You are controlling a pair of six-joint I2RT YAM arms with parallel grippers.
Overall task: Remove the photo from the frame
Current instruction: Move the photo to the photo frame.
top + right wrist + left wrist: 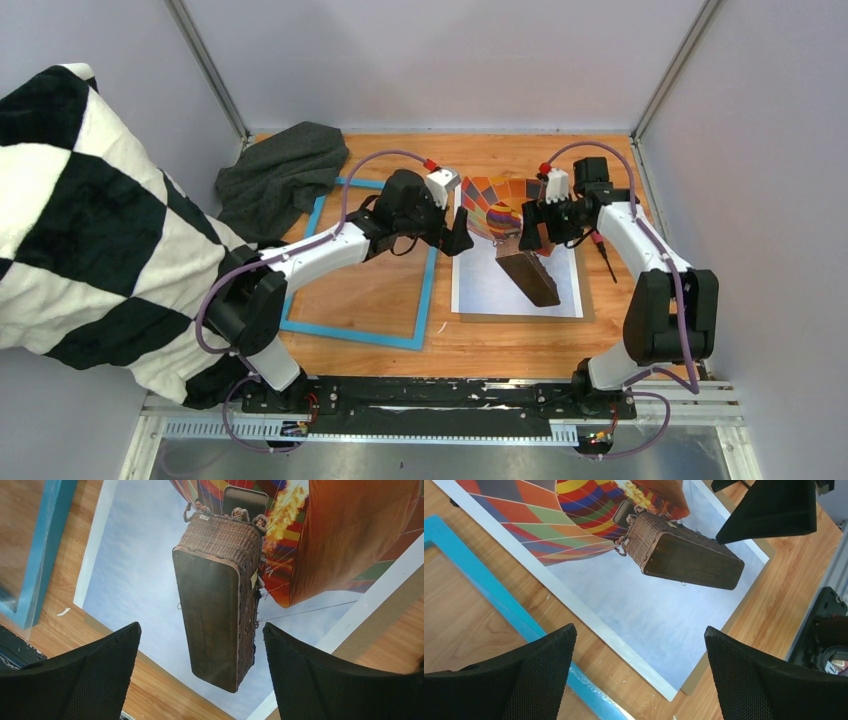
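The photo (500, 290), a hot-air balloon print with a dark basket on pale sky, lies flat on the brown backing board (520, 318) right of centre. The blue frame (429, 290) lies empty on the table to its left. My left gripper (457, 240) hovers open over the photo's left edge. My right gripper (535, 238) hovers open over the balloon. The left wrist view shows the photo (649, 605), the frame (499, 600) and my open, empty left gripper (640, 630). The right wrist view shows the photo (145, 570), the frame (45, 545) and my open, empty right gripper (201, 626).
A dark grey cloth (285, 170) lies bunched at the back left, over the frame's far corner. A black-and-white checked cloth (80, 220) hangs at the left. A small dark tool with a red tip (603, 250) lies right of the board. Walls close the table's sides and back.
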